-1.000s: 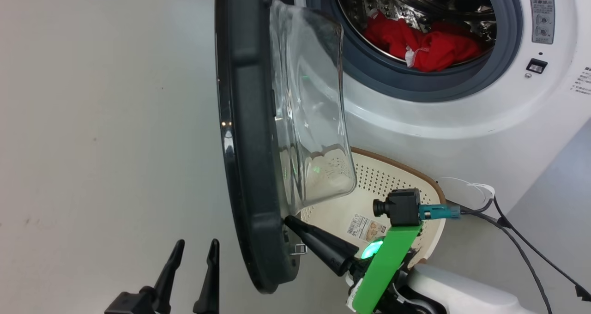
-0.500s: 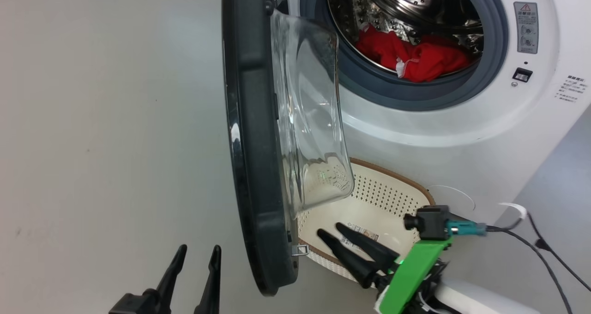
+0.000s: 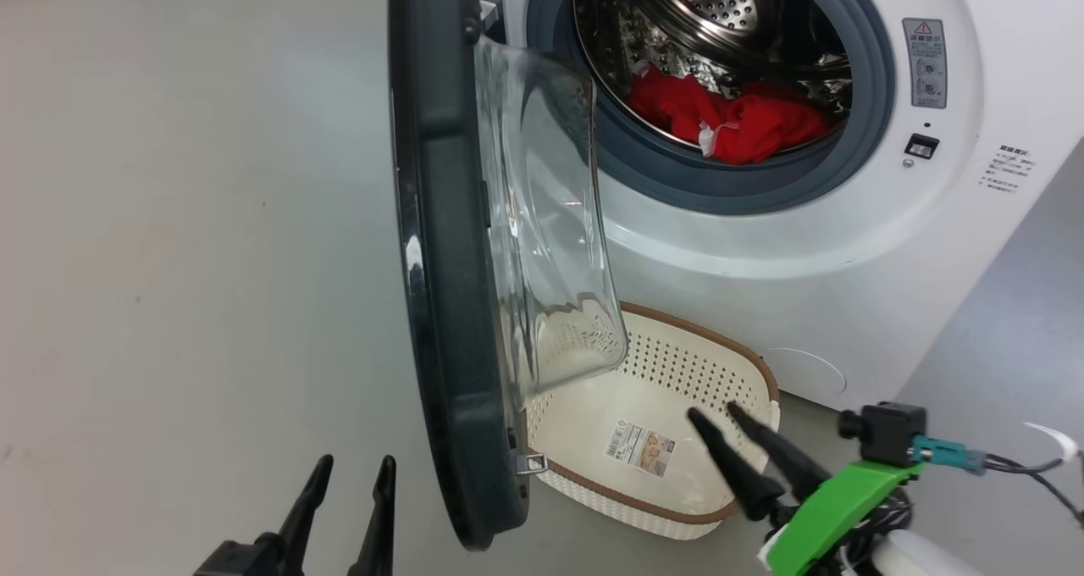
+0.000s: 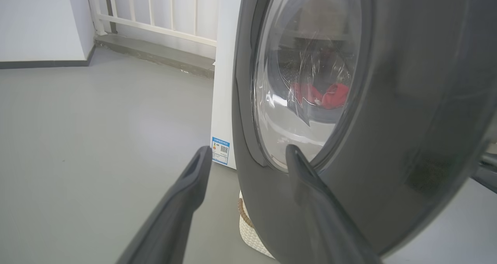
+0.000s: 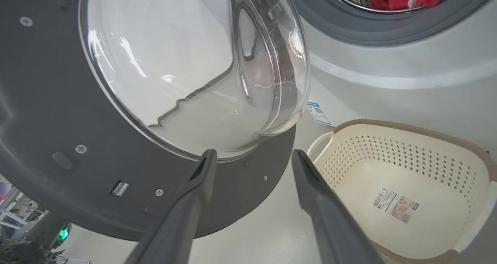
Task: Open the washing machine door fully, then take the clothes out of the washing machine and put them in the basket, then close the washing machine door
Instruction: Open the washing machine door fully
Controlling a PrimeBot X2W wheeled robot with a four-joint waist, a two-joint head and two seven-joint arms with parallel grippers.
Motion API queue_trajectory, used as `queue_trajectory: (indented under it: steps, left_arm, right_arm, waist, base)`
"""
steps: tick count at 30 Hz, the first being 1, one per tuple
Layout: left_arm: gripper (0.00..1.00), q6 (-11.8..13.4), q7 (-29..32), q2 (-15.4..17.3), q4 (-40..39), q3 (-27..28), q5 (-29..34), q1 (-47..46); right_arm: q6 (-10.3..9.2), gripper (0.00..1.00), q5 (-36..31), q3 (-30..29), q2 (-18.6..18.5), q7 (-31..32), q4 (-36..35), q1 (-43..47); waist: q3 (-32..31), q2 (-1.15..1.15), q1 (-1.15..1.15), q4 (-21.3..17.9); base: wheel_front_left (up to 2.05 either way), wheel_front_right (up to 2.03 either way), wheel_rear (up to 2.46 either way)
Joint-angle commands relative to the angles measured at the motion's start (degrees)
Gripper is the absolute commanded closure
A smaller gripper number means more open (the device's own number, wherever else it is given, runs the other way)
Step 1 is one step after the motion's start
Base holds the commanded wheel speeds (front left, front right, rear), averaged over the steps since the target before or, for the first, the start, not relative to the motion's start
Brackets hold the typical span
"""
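Now we see the washing machine door (image 3: pixel 440 305) swung out, edge-on to us, its glass bowl hanging above one end of the basket (image 3: pixel 677 364). The basket sits on the floor in front of the washing machine (image 3: pixel 804 246). The clothes (image 3: pixel 728 123) lie red in the drum. Our left gripper (image 3: pixel 356 460) hangs outside the door, fingers parted and empty. Our right gripper (image 3: pixel 715 410) hovers at the basket's rim, fingers parted, holding nothing.

I read the washing machine door (image 3: pixel 440 263) swung open and edge-on, its clear glass bowl overhanging the cream perforated basket (image 3: pixel 677 360), which stands on the floor against the white washing machine (image 3: pixel 762 246), with red, white-trimmed clothes (image 3: pixel 737 123) heaped inside it.
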Motion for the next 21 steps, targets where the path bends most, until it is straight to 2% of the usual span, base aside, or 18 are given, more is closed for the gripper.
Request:
queue_trajectory:
  steps: [1,7,9,12,21]
  left_arm:
    - [0.00,-0.60,-0.70,0.44,-1.15,2.30,0.66,-1.00]
    - [0.00,-0.70,-0.70,0.44,-1.10,2.91,0.67,-1.01]
    - [0.00,-0.71,-0.70,0.44,-1.08,2.97,0.68,-1.02]
    - [0.00,-0.71,-0.70,0.44,-1.04,3.13,0.75,-0.96]
    - [0.00,-0.66,-0.70,0.44,-1.29,3.53,0.91,-1.02]
  right_arm:
    - [0.44,0.00,-3.39,-3.21,0.26,-0.77,-0.14,1.63]
    - [0.44,0.00,-12.14,-12.64,2.27,-0.77,0.83,5.16]
    - [0.44,0.00,-13.98,-13.91,2.51,-0.77,0.78,5.64]
    - [0.44,0.00,-21.36,-16.99,2.97,-0.77,0.66,7.08]
    - [0.44,0.00,-35.81,-28.35,8.02,-0.77,-4.35,11.63]
  waist:
    - [0.07,0.00,0.00,-0.40]
    - [0.15,0.00,0.00,-0.90]
    - [0.12,0.00,0.00,-0.94]
    - [-0.05,0.00,0.00,-1.02]
    - [-0.02,0.00,0.00,-1.24]
  base:
    - [0.00,0.00,0.00]
    - [0.00,0.00,0.00]
    - [0.00,0.00,0.00]
    - [0.00,0.00,0.00]
    - [0.00,0.00,0.00]
